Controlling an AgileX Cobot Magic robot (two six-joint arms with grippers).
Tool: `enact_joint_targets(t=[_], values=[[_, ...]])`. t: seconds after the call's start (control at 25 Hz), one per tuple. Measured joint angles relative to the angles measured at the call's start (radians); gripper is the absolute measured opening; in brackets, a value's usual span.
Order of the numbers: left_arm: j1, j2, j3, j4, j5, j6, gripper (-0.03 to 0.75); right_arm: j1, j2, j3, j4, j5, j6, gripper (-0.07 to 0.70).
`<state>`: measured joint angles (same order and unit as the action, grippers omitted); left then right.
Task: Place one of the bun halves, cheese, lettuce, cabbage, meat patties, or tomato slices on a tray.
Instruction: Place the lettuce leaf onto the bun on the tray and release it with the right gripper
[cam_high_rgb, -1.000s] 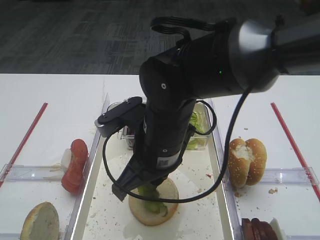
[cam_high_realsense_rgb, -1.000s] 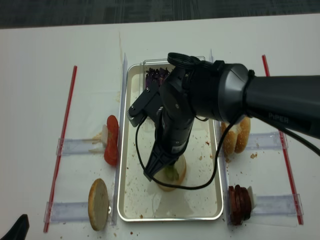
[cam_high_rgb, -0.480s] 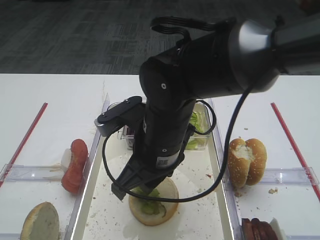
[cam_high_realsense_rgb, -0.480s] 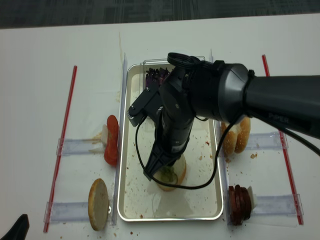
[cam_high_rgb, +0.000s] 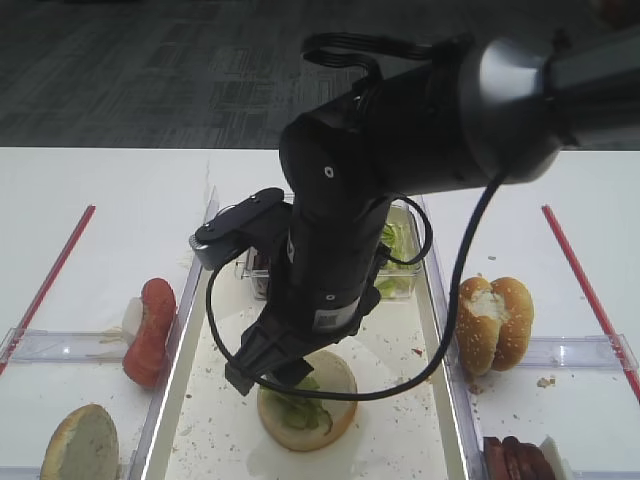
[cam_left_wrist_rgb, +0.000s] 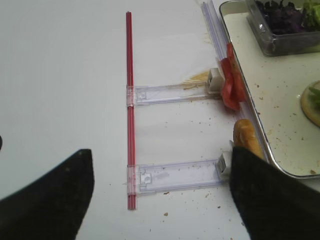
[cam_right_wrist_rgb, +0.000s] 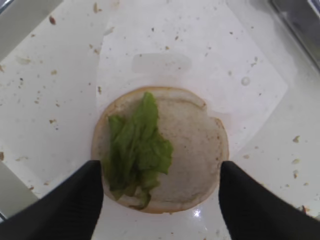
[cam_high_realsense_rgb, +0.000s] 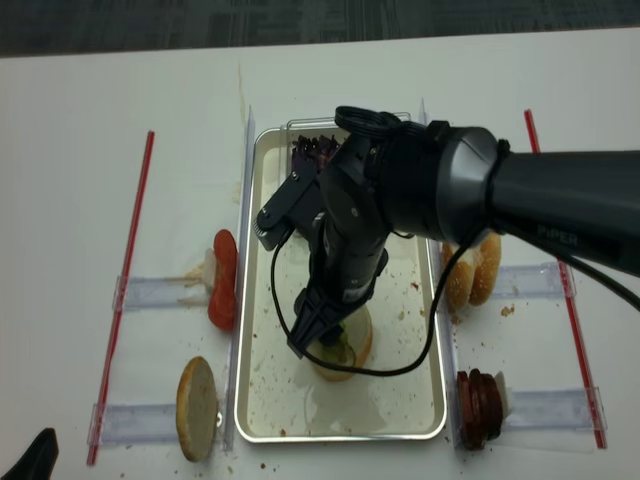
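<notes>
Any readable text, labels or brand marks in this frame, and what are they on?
"PIPER": pale letters on the right arm's dark link, realsense high view.
White sticker on the right arm's wrist section: print too small to read.
Nothing else carries readable text.

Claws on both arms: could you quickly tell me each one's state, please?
Left claw: open, holding nothing.
Right claw: open above the lettuce, holding nothing.

"PIPER" in pale letters, on the right arm (cam_high_realsense_rgb: 560, 215)
</notes>
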<state>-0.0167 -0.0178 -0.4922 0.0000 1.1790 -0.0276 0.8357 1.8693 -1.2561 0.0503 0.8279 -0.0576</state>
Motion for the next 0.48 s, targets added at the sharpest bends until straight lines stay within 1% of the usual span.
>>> enact_joint_targets(t=[0.16,0.32,0.48], values=[[0.0,0.0,0.0,0.0,0.0,0.0,0.55,-0.012,-0.032,-0.002,-0.016,-0.003,0.007,0.532],[0.0,0.0,0.0,0.0,0.0,0.0,0.55,-0.024,-0.056,-0.053,-0.146,0.015,0.089,0.533],[0.0,0.0,0.0,0.0,0.0,0.0,0.55,-0.088,-0.074,-0.12,-0.181,0.043,0.118,0.535]])
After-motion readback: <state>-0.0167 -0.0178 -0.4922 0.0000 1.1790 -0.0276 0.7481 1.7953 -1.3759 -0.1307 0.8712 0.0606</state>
